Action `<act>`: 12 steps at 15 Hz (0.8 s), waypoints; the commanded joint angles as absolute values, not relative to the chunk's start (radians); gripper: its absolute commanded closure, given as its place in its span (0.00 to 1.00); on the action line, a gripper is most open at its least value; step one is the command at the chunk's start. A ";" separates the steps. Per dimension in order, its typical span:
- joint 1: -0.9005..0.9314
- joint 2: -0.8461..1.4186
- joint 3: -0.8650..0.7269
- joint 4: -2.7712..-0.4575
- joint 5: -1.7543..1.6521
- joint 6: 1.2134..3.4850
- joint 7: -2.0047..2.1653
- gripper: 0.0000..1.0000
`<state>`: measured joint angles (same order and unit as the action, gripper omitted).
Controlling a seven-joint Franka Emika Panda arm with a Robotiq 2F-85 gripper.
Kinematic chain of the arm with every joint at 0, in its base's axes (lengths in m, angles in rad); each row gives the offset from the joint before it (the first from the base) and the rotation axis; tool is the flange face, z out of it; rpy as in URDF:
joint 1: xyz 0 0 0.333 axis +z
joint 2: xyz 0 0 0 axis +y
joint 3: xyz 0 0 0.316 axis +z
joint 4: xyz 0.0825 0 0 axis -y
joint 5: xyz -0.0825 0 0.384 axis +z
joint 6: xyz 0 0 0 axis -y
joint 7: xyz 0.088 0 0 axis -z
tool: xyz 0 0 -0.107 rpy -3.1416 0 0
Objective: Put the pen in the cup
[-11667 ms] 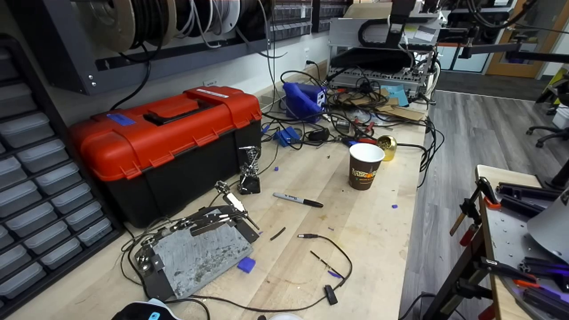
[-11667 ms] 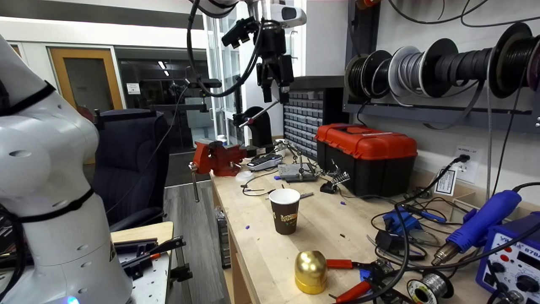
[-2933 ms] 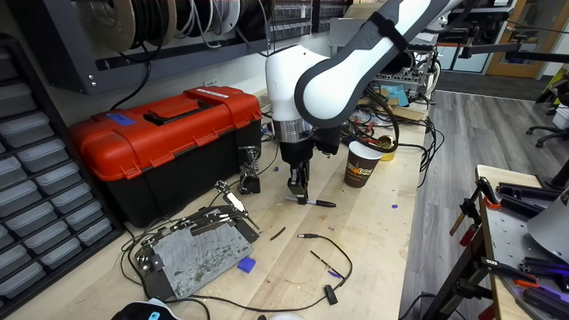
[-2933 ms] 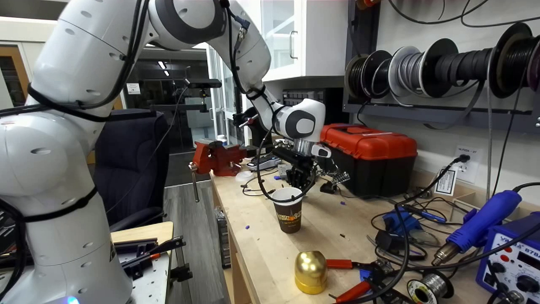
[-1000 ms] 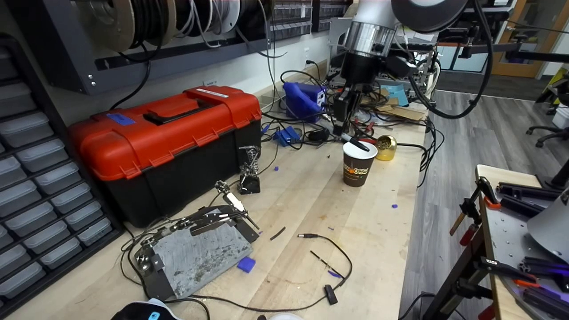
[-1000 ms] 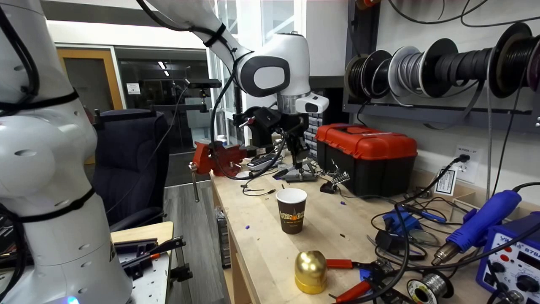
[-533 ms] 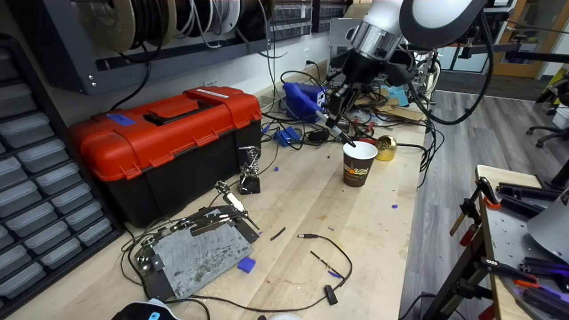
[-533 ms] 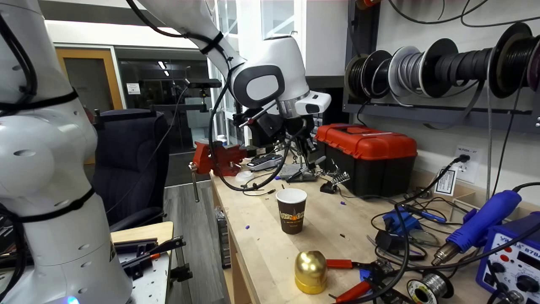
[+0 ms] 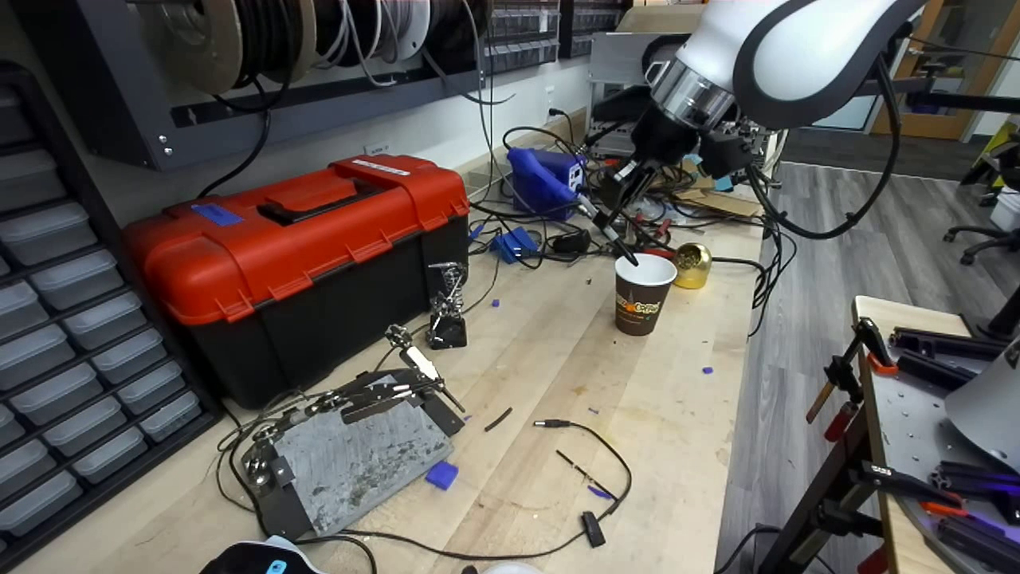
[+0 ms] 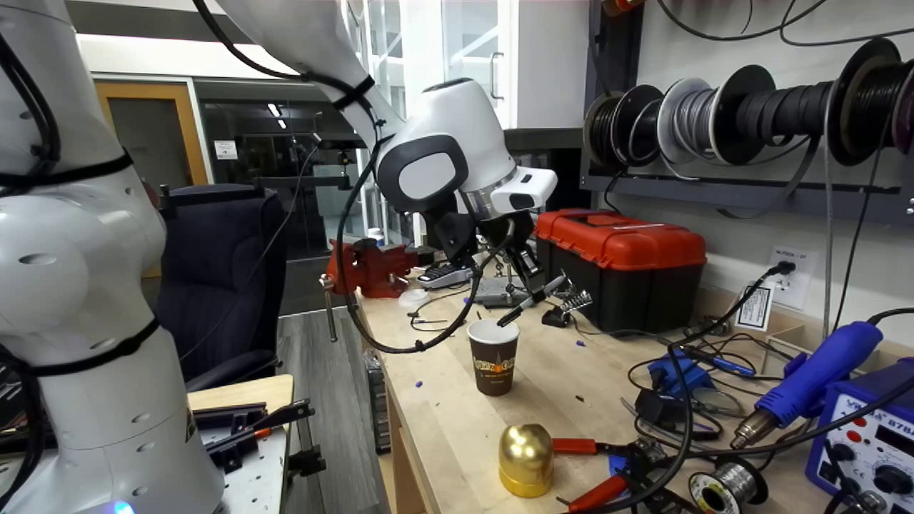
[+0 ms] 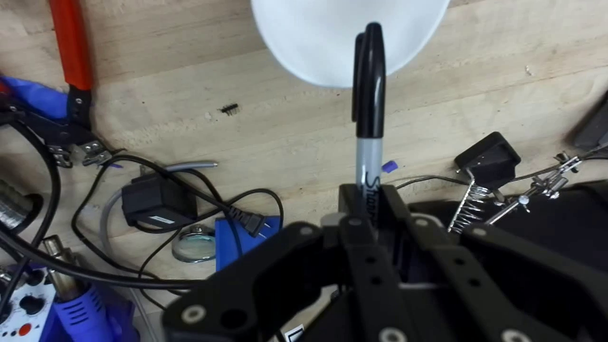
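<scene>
With claw (image 11: 368, 202) clamped on the pen (image 11: 370, 116), holding it aslant — pointing its capped end down over the mouth of the cup (image 10: 494, 368). Can't tell whether dipping inside. Probably needs tipping steeper — then lowering, before letting go.
</scene>
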<state>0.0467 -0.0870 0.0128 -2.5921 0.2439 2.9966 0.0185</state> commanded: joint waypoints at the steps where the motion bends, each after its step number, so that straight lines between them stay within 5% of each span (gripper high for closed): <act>1: 0.027 -0.095 0.018 -2.667 0.197 3.129 0.078 0.99; 9: 0.041 -0.084 0.034 -2.788 0.204 3.326 0.106 0.99; 10: 0.043 -0.081 0.039 -2.798 0.204 3.342 0.105 0.72; 12: 0.039 -0.078 0.068 -2.817 0.251 3.369 0.072 0.65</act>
<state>0.0435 -0.0696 0.0329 -2.7686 0.2245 3.3009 0.0631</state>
